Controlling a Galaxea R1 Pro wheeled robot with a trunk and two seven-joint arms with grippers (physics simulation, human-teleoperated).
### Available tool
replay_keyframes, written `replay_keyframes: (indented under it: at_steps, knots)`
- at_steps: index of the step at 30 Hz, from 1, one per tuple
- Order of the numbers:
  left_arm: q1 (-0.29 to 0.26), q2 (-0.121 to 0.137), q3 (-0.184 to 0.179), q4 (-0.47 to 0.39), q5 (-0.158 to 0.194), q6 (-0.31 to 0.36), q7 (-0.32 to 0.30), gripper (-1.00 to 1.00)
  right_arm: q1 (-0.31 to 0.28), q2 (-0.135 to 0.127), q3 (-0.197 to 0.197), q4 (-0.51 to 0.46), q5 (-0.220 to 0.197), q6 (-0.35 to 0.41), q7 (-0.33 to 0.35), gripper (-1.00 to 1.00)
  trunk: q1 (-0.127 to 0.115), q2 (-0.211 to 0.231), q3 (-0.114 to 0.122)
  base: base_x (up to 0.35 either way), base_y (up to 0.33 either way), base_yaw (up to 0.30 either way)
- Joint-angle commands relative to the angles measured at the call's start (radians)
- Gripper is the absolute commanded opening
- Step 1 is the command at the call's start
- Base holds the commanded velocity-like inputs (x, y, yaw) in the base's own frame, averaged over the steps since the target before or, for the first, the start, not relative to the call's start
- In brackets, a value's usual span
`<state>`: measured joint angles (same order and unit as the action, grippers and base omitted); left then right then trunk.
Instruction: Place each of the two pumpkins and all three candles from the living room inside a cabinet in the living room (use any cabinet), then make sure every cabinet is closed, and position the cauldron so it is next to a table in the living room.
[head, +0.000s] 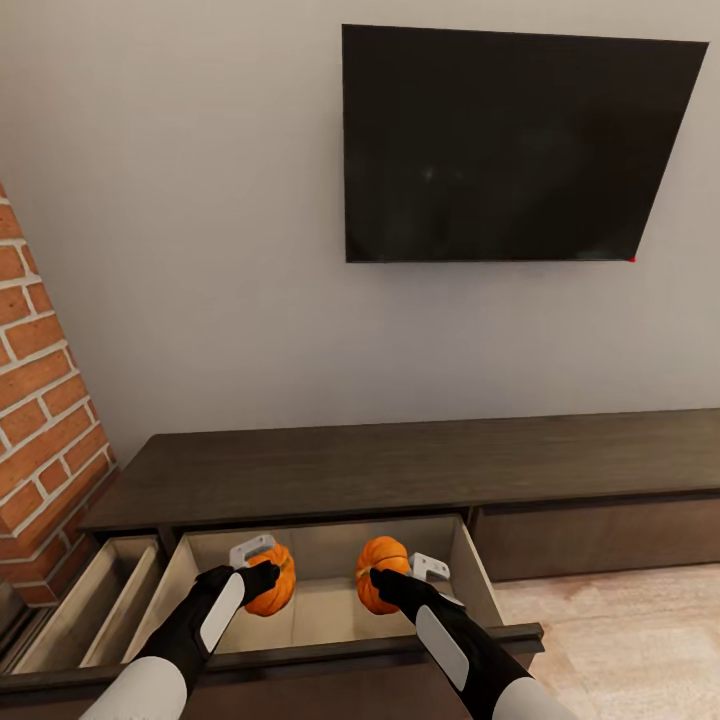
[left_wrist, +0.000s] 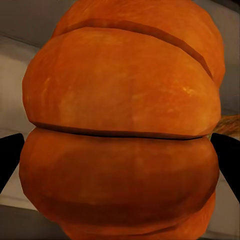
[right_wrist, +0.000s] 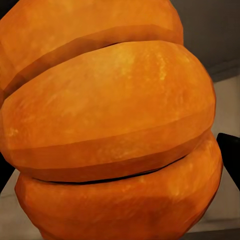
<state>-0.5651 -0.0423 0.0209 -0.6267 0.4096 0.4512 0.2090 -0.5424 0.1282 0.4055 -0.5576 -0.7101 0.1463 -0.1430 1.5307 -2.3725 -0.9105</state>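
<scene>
Under the wall television (head: 520, 145), both jaws clench pumpkins (head: 272, 580) (head: 381, 572) over the cabinet's (head: 400, 465) open drawer (head: 320, 610); stem direction seems unclear.

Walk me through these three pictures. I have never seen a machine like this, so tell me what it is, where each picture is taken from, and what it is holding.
This is a simulated two-armed robot on wheels, steered by a person. The big picture looks down from a camera on its head. Below a wall-mounted television stands a long dark wooden cabinet with a drawer pulled open. The left claw and the right claw each grip a small orange pumpkin, the left pumpkin and the right pumpkin, over that open drawer. A narrower drawer beside it, near the brick wall, is open too. The other two pictures come from cameras by each claw, so close that the pumpkins nearly cover them, dark fingertips at the edges.
</scene>
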Motion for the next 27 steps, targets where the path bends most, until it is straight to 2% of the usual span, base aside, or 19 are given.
replay_keyframes:
  at_steps: [1,8,14,27]
  knots:
    - [-0.001,-0.001,0.002,-0.002,0.011,0.004,0.006,-1.0,-0.001,-0.001,0.006,-0.003,-0.008,0.003,-0.009,-1.0,0.0,0.0,-0.001,0.0,0.0,0.0]
    - [-0.001,-0.005,0.005,-0.001,0.008,-0.007,0.004,-1.0,-0.001,-0.001,0.005,-0.002,-0.009,0.004,-0.015,-1.0,0.0,0.0,-0.001,0.0,0.0,0.0]
    - [-0.001,-0.003,0.004,-0.001,0.008,-0.008,0.0,-1.0,-0.016,-0.001,0.001,-0.002,-0.011,0.003,-0.091,-1.0,0.0,0.0,-0.001,0.005,0.0,0.0]
    - [-0.001,-0.001,0.004,-0.001,0.008,-0.005,-0.008,-1.0,-0.019,-0.001,0.0,-0.002,-0.014,0.004,-0.098,-1.0,0.0,0.0,-0.001,0.076,0.0,0.0]
